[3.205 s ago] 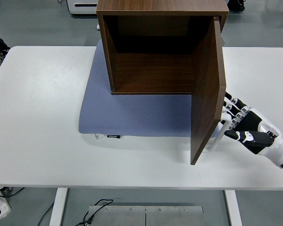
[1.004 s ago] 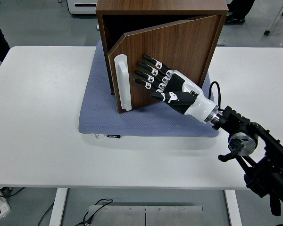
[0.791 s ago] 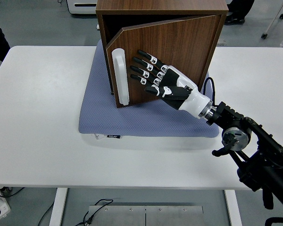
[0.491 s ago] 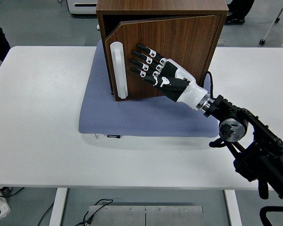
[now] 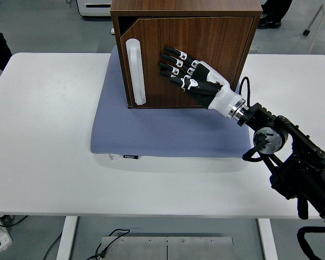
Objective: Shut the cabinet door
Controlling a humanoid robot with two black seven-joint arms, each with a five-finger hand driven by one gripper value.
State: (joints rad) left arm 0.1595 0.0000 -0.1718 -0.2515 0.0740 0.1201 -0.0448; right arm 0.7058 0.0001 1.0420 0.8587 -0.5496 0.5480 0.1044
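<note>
robot hand (image 5: 187, 73) flat on door (image 5: 206, 54)

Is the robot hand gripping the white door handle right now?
No, the right robot hand lies flat with fingers spread against the wooden cabinet door, to the right of the white handle and apart from it.

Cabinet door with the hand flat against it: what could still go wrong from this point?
The cabinet door looks almost shut, with a thin dark gap at its top left corner; if the right hand lifts now, it may stay ajar. The open fingers press the panel beside the white handle, not on it, so they could slide across the wood. The cabinet stands on a soft blue mat, so a hard push might shift it backward.
</note>
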